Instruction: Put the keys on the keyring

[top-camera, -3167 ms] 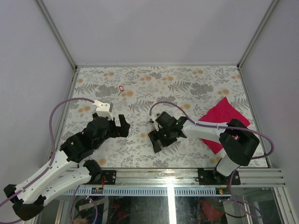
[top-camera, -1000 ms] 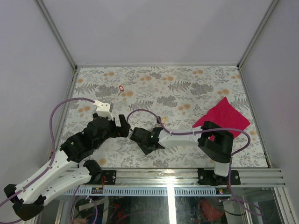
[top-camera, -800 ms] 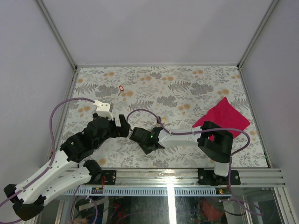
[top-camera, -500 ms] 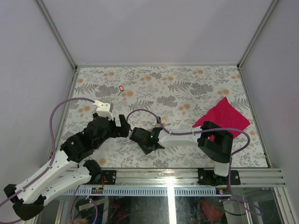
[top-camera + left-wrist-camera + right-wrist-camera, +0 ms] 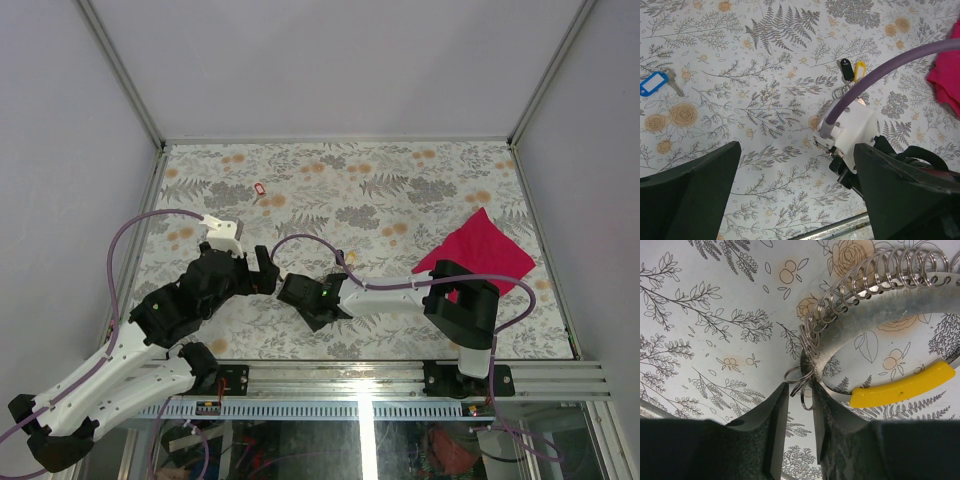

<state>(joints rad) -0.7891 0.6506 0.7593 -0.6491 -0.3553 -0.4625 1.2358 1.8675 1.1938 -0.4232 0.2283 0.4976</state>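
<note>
The keyring (image 5: 875,315), a silvery metal loop strung with a chain of small rings (image 5: 840,295), fills the right wrist view, with a yellow sleeve on the loop itself. My right gripper (image 5: 800,390) stands open by a narrow gap, the endmost small rings between its fingertips. In the left wrist view a black key (image 5: 845,69) and a yellow key (image 5: 860,71) lie just beyond the right wrist (image 5: 850,127). A red key (image 5: 260,189) lies alone on the far side of the table, left of centre. My left gripper (image 5: 263,272) is wide open and empty, right beside the right gripper (image 5: 312,298).
A magenta cloth (image 5: 480,250) lies at the right side of the flower-patterned table. A blue tag with a silver key (image 5: 654,83) lies left in the left wrist view. A purple cable (image 5: 890,65) arcs over the right wrist. The metal rail (image 5: 400,375) runs along the near edge.
About three seconds ago the right arm was nearer the middle; it has swung left, close to the left gripper. Over the last second its jaws have narrowed around the small rings. The left arm is still.
</note>
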